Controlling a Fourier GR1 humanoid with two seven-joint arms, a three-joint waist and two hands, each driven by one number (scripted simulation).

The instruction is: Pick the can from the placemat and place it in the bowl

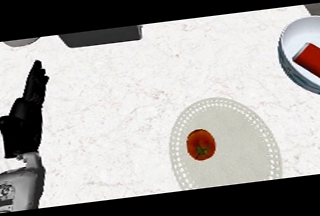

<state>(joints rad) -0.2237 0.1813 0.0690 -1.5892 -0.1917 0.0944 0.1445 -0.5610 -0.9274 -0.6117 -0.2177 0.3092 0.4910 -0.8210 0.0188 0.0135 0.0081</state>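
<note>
A red can (319,61) lies on its side inside the white bowl (297,70) at the counter's right edge. The round white placemat (249,139) lies at the lower middle right, with a red tomato (200,145) on its left part. My left hand (26,116) stands at the left of the counter with its fingers straight and pointing up, holding nothing, far from the placemat and the bowl. My right hand does not show.
A dark grey box-like object (102,36) sits at the counter's far edge, and part of a pale round object (21,42) shows to its left. The white marbled counter (131,93) stretches between my left hand and the placemat.
</note>
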